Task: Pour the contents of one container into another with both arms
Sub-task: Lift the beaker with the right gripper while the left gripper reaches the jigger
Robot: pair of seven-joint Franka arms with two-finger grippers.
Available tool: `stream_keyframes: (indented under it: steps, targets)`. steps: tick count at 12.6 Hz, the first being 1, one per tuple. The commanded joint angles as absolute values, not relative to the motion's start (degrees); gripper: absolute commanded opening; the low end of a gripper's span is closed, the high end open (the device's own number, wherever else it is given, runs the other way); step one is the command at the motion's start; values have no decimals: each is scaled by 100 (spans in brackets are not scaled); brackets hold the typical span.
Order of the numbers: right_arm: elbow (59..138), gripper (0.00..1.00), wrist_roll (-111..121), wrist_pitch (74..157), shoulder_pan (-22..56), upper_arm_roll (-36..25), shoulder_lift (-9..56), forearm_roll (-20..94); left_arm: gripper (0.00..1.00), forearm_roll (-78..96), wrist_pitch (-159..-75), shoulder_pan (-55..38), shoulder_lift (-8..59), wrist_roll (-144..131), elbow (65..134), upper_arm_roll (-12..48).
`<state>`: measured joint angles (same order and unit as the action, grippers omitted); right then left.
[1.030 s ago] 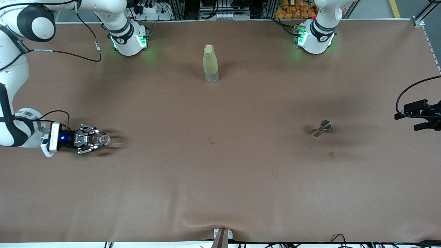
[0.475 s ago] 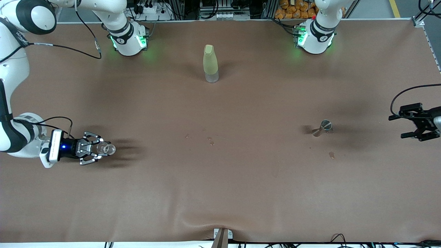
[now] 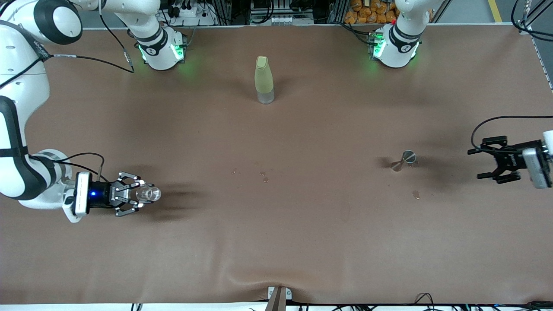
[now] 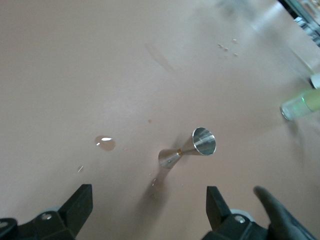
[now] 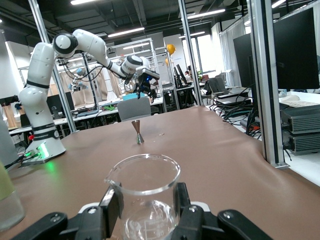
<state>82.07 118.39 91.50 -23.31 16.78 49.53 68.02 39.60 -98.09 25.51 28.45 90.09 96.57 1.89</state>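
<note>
Item: small shiny steel hourglass jigger (image 3: 404, 160), upright on brown table (image 3: 276, 242), toward my left arm's end.

My left gripper (image 3: 490, 165): jaws wide, empty; jigger at its nine o'clock, the nearer arm.

My right gripper (image 3: 142, 194): clamped on clear glass beaker (image 3: 148, 194), well apart.

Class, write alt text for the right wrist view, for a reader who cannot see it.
The right gripper holds a clear glass beaker upright above a brown table. A steel jigger stands farther along the table, with the left gripper open above it.
</note>
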Motion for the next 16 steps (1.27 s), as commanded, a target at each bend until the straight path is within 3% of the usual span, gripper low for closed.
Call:
stream_keyframes:
  steps: [1, 5, 12, 16]
  targets:
    - [8218, 28, 11488, 9455, -2373, 2011, 4817, 6917, 100, 4279, -9686, 2584, 2996, 9971, 9703, 281]
    - [8393, 27, 11285, 9528, -2399, 2136, 4492, 6900, 100, 4491, -9686, 2575, 3453, 11528, 9694, 457]
    - [10105, 27, 11355, 9580, -2540, 2136, 3227, 7285, 100, 5106, -9694, 2601, 4060, 13455, 10037, 527]
    - [10371, 27, 11355, 9615, -2531, 2136, 2918, 7418, 100, 5352, -9686, 2619, 4438, 14018, 10046, 527]
